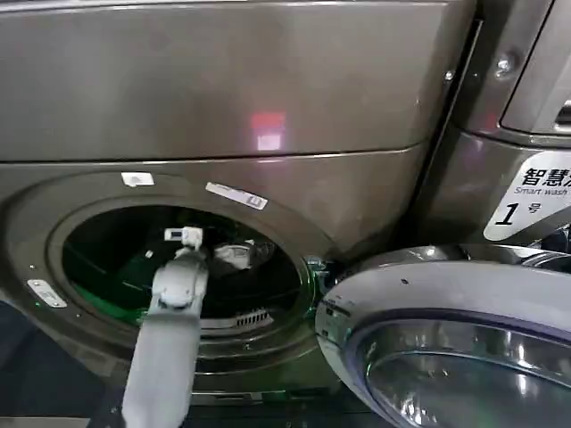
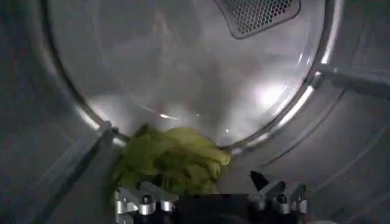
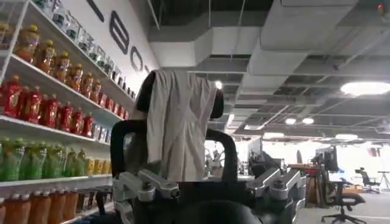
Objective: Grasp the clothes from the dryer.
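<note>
Currently:
Left gripper (image 2: 210, 198): held spread apart, inside the dark grey-bronze metallic front-loading dryer (image 1: 268, 107).
Clothes: a crumpled yellow-green garment (image 2: 170, 159) was seen just beyond the fingers (image 2: 137, 199), on the drum floor.
Risk: a shallow reach could have pinched only a fold, letting it slip.
Right gripper (image 3: 207, 189): parked away, spread apart, empty.

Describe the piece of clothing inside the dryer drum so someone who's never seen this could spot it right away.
Start at the large dark grey-bronze front-loading dryer with its round porthole open, where the left gripper reaches into the shiny steel drum. On the drum floor, just beyond that gripper's open fingers, lies a crumpled yellow-green cloth. It is the only soft, coloured thing against the bare grey metal.
</note>
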Available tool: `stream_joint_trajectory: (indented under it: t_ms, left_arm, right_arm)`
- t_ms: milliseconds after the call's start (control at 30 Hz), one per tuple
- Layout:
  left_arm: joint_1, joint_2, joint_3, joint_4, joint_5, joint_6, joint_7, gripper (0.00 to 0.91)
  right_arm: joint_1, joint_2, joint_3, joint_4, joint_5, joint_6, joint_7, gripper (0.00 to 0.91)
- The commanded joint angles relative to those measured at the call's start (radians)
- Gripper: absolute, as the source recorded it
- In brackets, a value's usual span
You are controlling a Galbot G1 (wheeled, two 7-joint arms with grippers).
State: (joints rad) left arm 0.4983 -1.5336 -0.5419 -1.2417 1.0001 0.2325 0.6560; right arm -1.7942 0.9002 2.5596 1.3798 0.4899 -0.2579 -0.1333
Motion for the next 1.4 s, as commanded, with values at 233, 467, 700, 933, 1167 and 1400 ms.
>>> stream_joint_trajectory:
  t_ms: [233,467,700,933,1167,1400]
  left_arm:
    - [-0.246,0.017,-0.055,0.225,0.432,-0.550,0.691,0.907]
    - [-0.280,0.033,-0.056,0.310,0.385,-0.546,0.691,0.907]
    - [-0.291,0.035,-0.057,0.393,0.357,-0.466,0.644,0.907]
    - [-0.307,0.040,-0.054,0.474,0.315,-0.465,0.620,0.907]
    - [-0.319,0.044,-0.052,0.591,0.300,-0.448,0.557,0.907]
    - [-0.323,0.050,-0.058,0.651,0.307,-0.433,0.528,0.907]
  right_arm:
    - [-0.006,0.005,-0.008,-0.006,-0.001,0.012,-0.001,0.907]
    - [-0.007,0.005,-0.012,-0.009,-0.002,0.021,-0.002,0.907]
    - [0.001,0.008,-0.021,-0.009,-0.006,0.027,-0.002,0.907]
    - [0.014,0.012,-0.039,-0.012,-0.026,0.037,-0.005,0.907]
    - [0.016,0.010,-0.044,-0.019,-0.029,0.044,-0.006,0.907]
    - [0.025,0.013,-0.059,-0.018,-0.033,0.051,-0.007,0.907]
